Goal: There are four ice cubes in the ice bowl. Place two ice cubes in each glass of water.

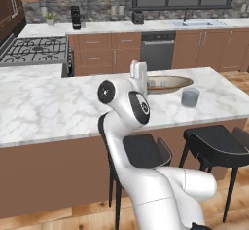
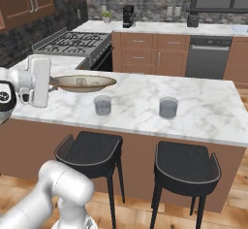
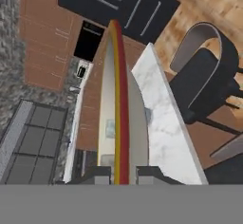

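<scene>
The ice bowl (image 2: pixel 82 83) is held up above the marble counter (image 2: pixel 203 109), its golden-brown rim (image 3: pixel 118 99) running between the closed jaws, which are pinching it. Two glasses of water (image 2: pixel 102 105) (image 2: pixel 168 107) are standing nearby on the counter, apart from each other.

One wide ice bowl (image 2: pixel 83 83) is held up by the gripper, and two glasses of water, one nearer the bowl (image 2: pixel 102 105) and one farther along (image 2: pixel 168 107), stand on the marble desk (image 2: pixel 203 111); ice cubes (image 2: pixel 81 82) can be made out inside the bowl; two black stools, (image 2: pixel 89 154) and (image 2: pixel 186 167), stand below
</scene>
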Robot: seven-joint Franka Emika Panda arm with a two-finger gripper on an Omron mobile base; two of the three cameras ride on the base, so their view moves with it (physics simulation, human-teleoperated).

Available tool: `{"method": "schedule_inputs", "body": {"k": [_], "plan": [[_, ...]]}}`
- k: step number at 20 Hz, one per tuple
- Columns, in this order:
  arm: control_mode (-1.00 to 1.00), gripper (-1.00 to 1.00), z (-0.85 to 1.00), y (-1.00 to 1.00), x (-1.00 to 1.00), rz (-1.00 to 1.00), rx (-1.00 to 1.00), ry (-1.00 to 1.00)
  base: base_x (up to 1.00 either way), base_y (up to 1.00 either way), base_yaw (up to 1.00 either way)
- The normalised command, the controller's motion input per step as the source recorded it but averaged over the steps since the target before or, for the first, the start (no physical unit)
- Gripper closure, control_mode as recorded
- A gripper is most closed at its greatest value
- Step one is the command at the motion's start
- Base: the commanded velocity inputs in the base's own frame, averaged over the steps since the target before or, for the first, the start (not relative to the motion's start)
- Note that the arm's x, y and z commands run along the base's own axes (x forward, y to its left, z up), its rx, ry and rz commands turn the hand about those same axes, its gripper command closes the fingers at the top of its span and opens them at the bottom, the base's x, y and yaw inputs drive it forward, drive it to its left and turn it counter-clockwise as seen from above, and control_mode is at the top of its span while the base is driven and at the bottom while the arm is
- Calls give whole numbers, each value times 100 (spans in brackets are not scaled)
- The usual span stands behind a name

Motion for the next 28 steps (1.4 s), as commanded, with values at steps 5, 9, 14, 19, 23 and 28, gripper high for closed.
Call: {"method": "schedule_inputs", "body": {"k": [5, 9, 14, 19, 23, 28], "plan": [[-100, 100, 0, 0, -16, -39, 0, -11, 0, 0, 0], [-100, 100, -1, 0, -4, -37, -3, -26, 0, 0, 0], [-100, 100, -10, 0, -2, -35, -5, -40, 0, 0, 0], [-100, 100, -13, 0, 0, -32, -2, -37, 0, 0, 0], [-100, 100, -20, 0, 0, -22, 0, -35, 0, 0, 0], [-100, 100, -26, 0, 8, -13, 0, -37, 0, 0, 0]]}}
